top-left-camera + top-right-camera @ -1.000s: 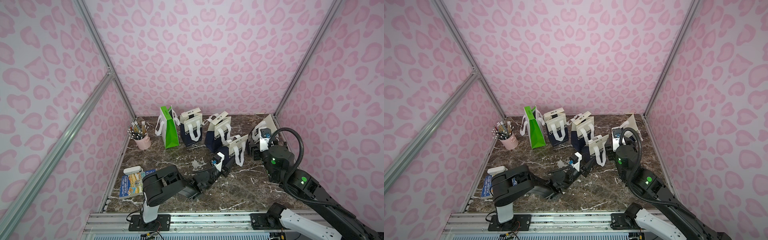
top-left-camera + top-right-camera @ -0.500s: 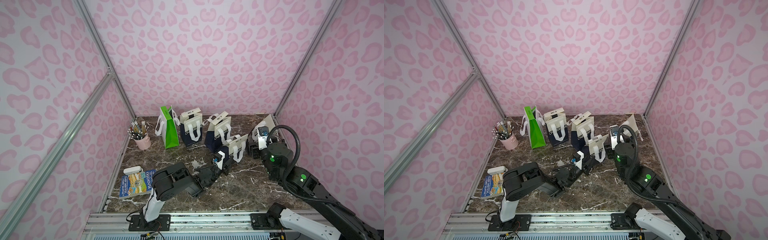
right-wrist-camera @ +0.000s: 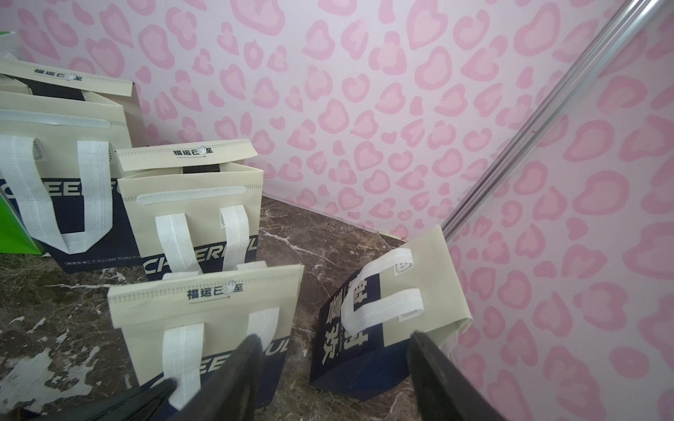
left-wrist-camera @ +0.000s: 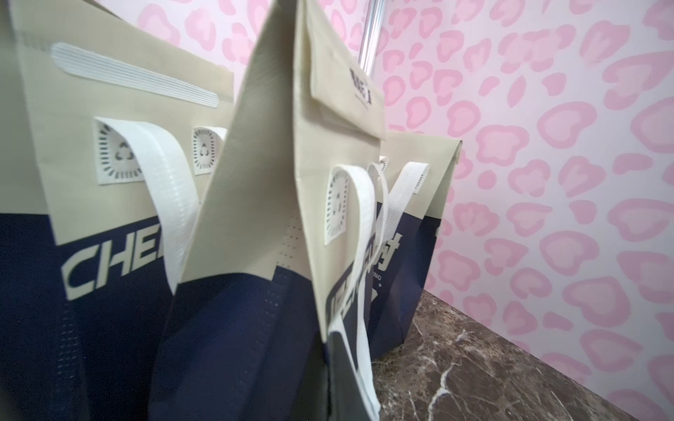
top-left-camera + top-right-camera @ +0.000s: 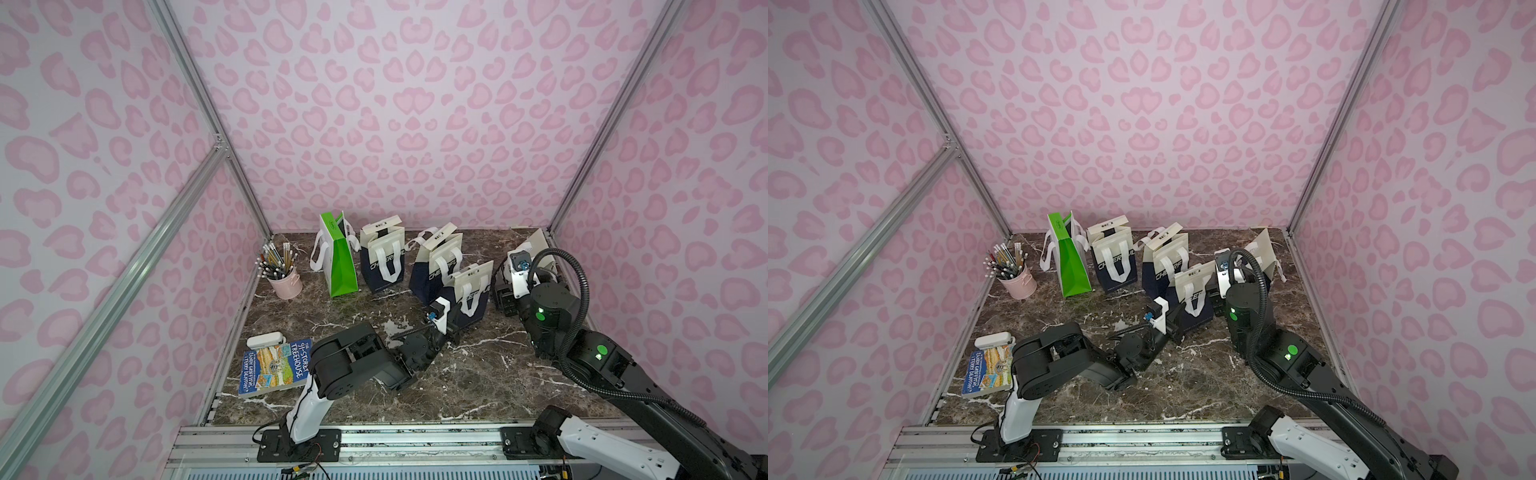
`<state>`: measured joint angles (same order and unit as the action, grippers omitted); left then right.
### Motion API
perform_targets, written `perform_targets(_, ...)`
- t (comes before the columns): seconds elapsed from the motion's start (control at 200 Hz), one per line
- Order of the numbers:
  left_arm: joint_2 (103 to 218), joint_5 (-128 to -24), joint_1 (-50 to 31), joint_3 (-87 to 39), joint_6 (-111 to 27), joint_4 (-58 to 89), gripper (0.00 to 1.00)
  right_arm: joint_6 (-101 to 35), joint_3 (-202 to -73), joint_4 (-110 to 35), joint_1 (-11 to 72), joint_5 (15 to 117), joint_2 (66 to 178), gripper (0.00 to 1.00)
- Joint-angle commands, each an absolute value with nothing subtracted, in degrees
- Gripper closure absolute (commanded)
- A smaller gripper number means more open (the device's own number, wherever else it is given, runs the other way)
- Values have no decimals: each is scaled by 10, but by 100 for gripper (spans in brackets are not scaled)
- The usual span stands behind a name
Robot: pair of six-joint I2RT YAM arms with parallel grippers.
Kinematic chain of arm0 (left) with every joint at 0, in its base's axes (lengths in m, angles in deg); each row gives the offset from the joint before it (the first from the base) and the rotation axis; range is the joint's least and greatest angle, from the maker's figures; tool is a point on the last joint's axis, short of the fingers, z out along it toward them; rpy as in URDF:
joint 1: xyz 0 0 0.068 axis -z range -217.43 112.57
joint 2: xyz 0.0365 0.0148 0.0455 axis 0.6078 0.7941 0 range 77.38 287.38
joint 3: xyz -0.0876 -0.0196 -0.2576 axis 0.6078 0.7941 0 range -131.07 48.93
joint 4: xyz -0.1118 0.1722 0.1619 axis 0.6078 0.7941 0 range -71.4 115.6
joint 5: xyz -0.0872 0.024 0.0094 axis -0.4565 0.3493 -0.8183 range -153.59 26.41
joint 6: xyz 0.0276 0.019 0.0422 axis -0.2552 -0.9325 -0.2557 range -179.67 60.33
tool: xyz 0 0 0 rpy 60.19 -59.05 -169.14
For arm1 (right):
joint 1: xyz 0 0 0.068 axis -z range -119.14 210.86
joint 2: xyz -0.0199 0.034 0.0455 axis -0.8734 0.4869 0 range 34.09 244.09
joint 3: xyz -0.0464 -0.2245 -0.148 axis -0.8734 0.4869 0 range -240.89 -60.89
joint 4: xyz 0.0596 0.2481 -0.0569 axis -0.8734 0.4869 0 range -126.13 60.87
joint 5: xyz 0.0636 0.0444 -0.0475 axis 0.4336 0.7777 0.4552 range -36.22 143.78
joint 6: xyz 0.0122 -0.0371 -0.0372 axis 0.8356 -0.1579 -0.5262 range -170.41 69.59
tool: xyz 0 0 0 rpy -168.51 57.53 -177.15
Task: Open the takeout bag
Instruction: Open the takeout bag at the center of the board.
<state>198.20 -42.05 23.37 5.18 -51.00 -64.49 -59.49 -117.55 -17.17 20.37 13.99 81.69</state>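
I see left gripper (image 5: 453,328) pressed together at near bag (image 5: 473,286) left side edge; can't tell if fabric caught. Right gripper (image 3: 333,337) spread, between near bag and tipped bag (image 3: 383,310).

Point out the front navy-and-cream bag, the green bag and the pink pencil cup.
front navy-and-cream bag (image 5: 473,277): a top view, on its cream upper panel.
green bag (image 5: 343,266): a top view, on its green front face.
pink pencil cup (image 5: 286,286): a top view, on its side wall.

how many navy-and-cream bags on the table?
4. Rear bag beside the green bag; middle bag next along; front bag nearest the arms; corner bag tipped over at the far right, partly behind the right arm. None seems hidden.
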Motion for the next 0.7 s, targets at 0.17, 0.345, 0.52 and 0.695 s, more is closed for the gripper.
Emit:
perform_targets(0.17, 1967, -365, 237, 45, -534, -644, 95, -686, -1137, -271, 204, 163, 809, 34)
perform_targets(0.345, 1946, -334, 259, 28, -586, -596, 95, -733, -1117, -312, 204, 218, 820, 30)
perform_targets(0.52, 1935, -314, 284, 21, -616, -578, 95, -773, -1087, -383, 200, 265, 818, 25)
perform_targets(0.695, 1927, -287, 298, 22, -626, -568, 95, -789, -1067, -416, 186, 261, 820, 19)
